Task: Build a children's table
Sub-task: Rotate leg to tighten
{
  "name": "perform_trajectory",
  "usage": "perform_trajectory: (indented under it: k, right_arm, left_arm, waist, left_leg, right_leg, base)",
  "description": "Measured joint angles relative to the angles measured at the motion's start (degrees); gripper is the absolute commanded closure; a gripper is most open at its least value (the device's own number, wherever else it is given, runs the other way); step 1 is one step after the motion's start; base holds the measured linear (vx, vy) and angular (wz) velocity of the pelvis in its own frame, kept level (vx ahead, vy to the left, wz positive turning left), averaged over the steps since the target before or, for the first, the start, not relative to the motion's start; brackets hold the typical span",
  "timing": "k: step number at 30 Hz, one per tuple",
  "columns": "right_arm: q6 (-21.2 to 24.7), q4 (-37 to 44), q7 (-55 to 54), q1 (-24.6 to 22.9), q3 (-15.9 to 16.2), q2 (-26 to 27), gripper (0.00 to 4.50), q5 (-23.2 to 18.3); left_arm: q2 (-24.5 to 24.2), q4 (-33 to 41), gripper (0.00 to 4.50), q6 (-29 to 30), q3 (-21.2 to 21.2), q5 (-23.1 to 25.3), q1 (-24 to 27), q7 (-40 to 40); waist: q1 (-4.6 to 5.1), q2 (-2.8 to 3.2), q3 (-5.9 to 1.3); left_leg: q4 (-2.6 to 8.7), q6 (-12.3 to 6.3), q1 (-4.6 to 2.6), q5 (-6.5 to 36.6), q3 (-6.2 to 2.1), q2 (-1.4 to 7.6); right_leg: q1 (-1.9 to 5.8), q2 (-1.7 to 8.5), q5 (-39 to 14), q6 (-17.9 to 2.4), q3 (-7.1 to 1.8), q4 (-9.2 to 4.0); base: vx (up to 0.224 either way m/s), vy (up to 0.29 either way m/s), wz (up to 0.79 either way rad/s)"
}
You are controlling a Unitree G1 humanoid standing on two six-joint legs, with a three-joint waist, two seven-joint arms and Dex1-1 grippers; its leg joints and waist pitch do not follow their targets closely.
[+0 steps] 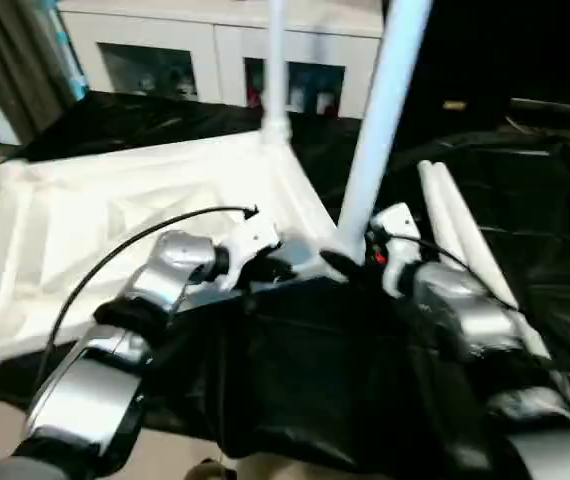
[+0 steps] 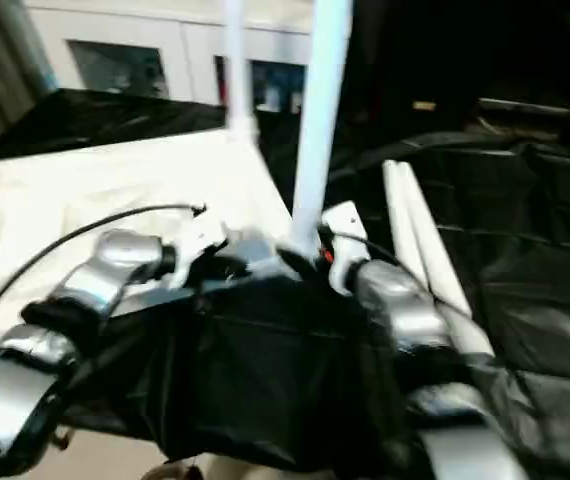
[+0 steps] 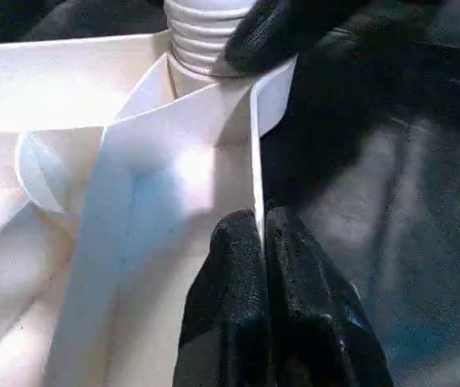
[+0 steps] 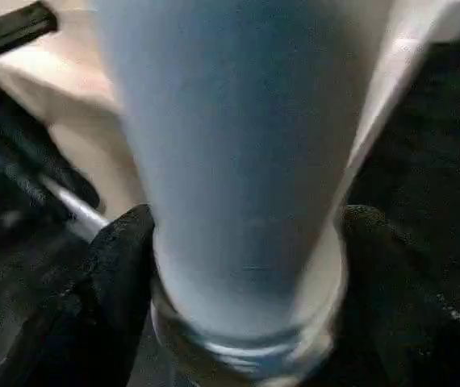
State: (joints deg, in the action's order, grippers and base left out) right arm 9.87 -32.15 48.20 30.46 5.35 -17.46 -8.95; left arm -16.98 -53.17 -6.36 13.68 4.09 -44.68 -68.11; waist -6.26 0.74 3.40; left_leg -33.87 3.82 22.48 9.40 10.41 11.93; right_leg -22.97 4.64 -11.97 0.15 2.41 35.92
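The children's table top (image 1: 115,210) lies upside down on the black-draped work table, its ribbed underside up. One white leg (image 1: 276,60) stands in the far corner socket. A second leg (image 1: 380,110) rises from the near corner socket, and its threaded end (image 3: 202,40) sits in that socket. My left gripper (image 3: 262,234) is shut on the thin rim wall of the top, just beside that corner. My right gripper (image 4: 246,266) is closed on the near leg, with a black finger on either side of its base (image 4: 238,121).
Two loose white legs (image 1: 455,225) lie side by side on the black cloth (image 1: 305,370) to the right of my right arm. A white cabinet with glass doors (image 1: 215,55) stands behind the work table. The table's near edge runs just below my forearms.
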Motion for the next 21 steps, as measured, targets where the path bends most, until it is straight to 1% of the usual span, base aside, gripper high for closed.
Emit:
perform_trajectory:
  k: [6, 9, 10, 13, 14, 15, 21]
  right_arm:
    - [1.5, 2.8, 6.4, -1.1, 1.8, -3.0, 0.86, -0.7]
    - [2.5, 2.9, 7.6, -1.1, 1.8, -3.4, 0.86, -1.3]
    - [2.6, 2.9, 7.8, -1.1, 1.8, -3.5, 1.10, -1.4]
    - [2.6, 2.9, 8.6, -1.1, 1.9, -3.5, 1.22, -1.5]
    - [2.6, 2.9, 8.7, -1.1, 1.9, -3.4, 1.34, -1.5]
    - [2.6, 2.9, 8.8, -1.1, 1.9, -3.4, 1.56, -1.5]
    - [2.4, 2.7, 7.0, -1.3, 1.8, -2.5, 1.75, -1.4]
  left_arm:
    - [-1.0, 3.0, 4.50, -0.2, 0.3, -0.6, 1.9, -4.3]
    - [-1.1, 3.2, 4.50, -0.2, 0.3, -0.7, 2.0, -4.7]
    - [-1.2, 3.3, 4.50, -0.2, 0.3, -0.7, 2.0, -4.7]
    - [-1.2, 3.3, 4.50, -0.2, 0.3, -0.7, 2.1, -4.8]
    - [-1.2, 3.4, 4.50, -0.2, 0.3, -0.7, 2.1, -4.8]
    - [-1.2, 3.4, 4.50, -0.2, 0.3, -0.7, 2.1, -4.8]
    - [-1.3, 3.4, 4.50, 0.1, 0.3, -0.6, 2.2, -3.8]
  waist:
    - [-0.34, 0.06, 0.01]
    - [-0.34, 0.05, 0.01]
    - [-0.33, 0.05, 0.01]
    - [-0.33, 0.06, 0.01]
    - [-0.33, 0.06, 0.01]
    - [-0.32, 0.05, 0.01]
    - [-0.17, 0.05, 0.01]
  left_leg:
    - [-0.01, 0.01, -0.01, 0.0, 0.01, -0.01]
    - [-0.01, 0.01, -0.01, 0.0, 0.01, -0.01]
    - [-0.01, 0.01, -0.01, 0.0, 0.01, -0.01]
    - [-0.01, 0.01, -0.01, 0.0, 0.01, -0.01]
    - [-0.01, 0.01, -0.01, 0.0, 0.01, -0.01]
    - [-0.02, 0.01, -0.01, 0.0, 0.01, -0.01]
    - [-0.02, 0.01, -0.03, 0.0, 0.01, -0.01]
  right_leg:
    - [0.02, 0.01, 0.0, 0.0, -0.02, 0.00]
    - [0.02, 0.01, 0.0, 0.0, -0.02, 0.00]
    - [0.02, 0.01, 0.0, 0.0, -0.02, 0.00]
    - [0.01, 0.01, 0.0, 0.0, -0.02, 0.00]
    - [0.01, 0.01, 0.0, 0.0, -0.02, 0.00]
    - [0.01, 0.01, 0.0, 0.0, -0.02, 0.00]
    - [0.01, 0.01, 0.0, 0.0, -0.03, 0.04]
  base:
    - [0.000, 0.000, 0.00]
    - [0.000, 0.000, 0.00]
    - [0.000, 0.000, 0.00]
    - [0.000, 0.000, 0.00]
    - [0.000, 0.000, 0.00]
    - [0.000, 0.000, 0.00]
    - [0.000, 0.000, 0.00]
